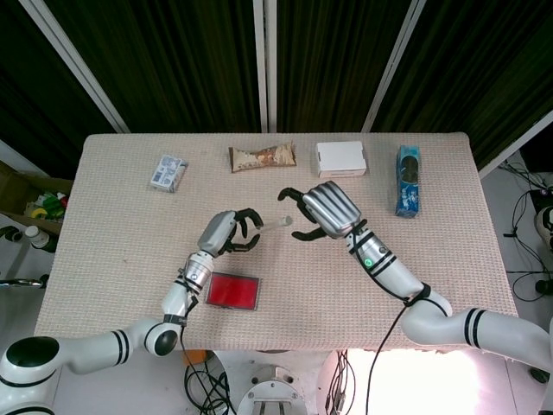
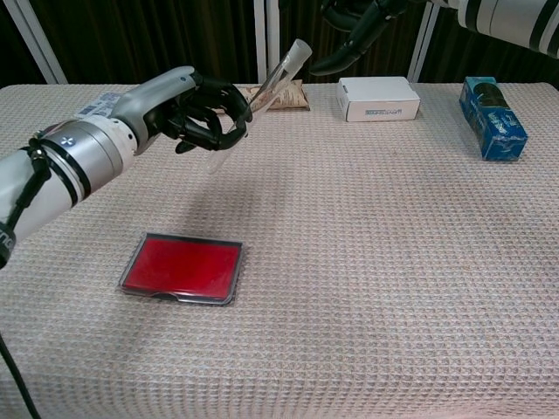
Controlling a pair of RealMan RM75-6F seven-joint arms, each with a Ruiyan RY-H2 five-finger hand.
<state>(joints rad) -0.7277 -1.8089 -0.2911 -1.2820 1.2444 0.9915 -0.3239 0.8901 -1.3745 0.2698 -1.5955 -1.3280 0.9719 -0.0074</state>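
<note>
My left hand (image 1: 226,233) (image 2: 190,108) grips the lower part of a clear plastic tube (image 1: 276,224) (image 2: 281,72), which slants up and to the right above the table. My right hand (image 1: 325,210) (image 2: 357,26) hovers just beyond the tube's upper end with its fingers spread, and nothing is in it. A small gap shows between its fingertips and the tube. The tube's lower end shows below the left hand's curled fingers.
A red flat case (image 1: 233,291) (image 2: 182,267) lies on the woven tablecloth (image 2: 376,262) below the left hand. Along the far edge lie a small patterned packet (image 1: 168,172), a snack bar (image 1: 262,156), a white box (image 1: 340,159) and a blue package (image 1: 408,180).
</note>
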